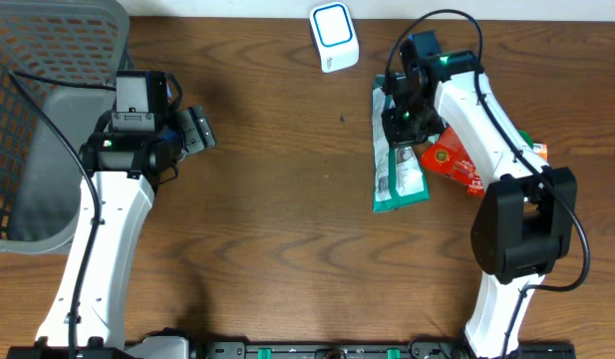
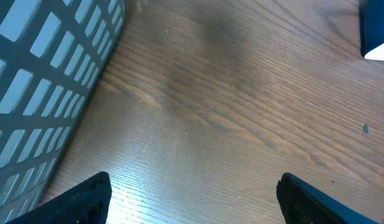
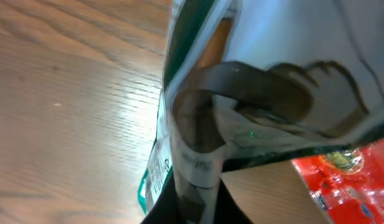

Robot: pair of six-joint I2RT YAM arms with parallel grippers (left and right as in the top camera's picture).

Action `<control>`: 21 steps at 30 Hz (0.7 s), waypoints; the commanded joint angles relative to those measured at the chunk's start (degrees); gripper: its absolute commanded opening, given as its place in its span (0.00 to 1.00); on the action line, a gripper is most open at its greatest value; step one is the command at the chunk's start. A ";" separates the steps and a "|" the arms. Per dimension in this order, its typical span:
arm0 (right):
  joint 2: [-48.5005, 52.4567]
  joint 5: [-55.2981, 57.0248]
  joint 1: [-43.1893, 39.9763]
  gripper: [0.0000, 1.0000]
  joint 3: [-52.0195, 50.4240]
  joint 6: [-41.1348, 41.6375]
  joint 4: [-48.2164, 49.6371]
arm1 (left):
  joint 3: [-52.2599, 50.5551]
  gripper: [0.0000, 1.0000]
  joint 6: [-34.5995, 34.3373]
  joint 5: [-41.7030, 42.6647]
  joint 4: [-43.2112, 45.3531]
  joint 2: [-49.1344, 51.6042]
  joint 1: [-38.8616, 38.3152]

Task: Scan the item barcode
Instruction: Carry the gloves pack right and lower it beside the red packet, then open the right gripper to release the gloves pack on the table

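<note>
Item under inspection: the green and silver packet [image 1: 397,178]. It is partly lifted off the table [image 1: 287,219], lengthwise, just below the scanner [image 1: 334,37], with a red packet [image 1: 455,165] touching its right edge.

The right gripper [image 1: 399,120] sits on the packet's upper end. The right wrist view is filled with crumpled film, and the fingers are nearly shut on it.

The left gripper [image 1: 195,130] hangs beside the basket [image 1: 28,120], fingers wide apart and holding nothing.

Handling assessment: light, soft, glossy film — likely to slip, sag and crease. Recommend taking hold at the sealed end or a side seam, clear of the printed label, so the barcode stays flat and uncovered when presented to the scanner.
</note>
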 commanded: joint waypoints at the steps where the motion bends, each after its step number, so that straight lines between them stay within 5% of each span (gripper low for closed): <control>1: 0.07 0.92 -0.66 0.44 -0.39 0.74 0.48 | 0.57 0.86 0.13 -0.52 0.02 -0.02 0.28; 6: 0.04 0.90 -1.25 0.76 0.11 0.79 0.52 | 0.57 0.86 0.13 -0.52 0.02 -0.02 0.28; 13: -0.07 0.92 -2.12 0.88 7.67 0.74 -3.30 | 0.57 0.86 0.13 -0.52 0.02 -0.02 0.28; 15: -0.07 0.92 -2.25 0.99 9.11 0.74 -3.52 | 0.57 0.86 0.13 -0.52 0.02 -0.02 0.28; 21: -0.04 0.90 -2.38 0.99 9.38 0.74 -3.30 | 0.57 0.86 0.13 -0.52 0.02 -0.02 0.28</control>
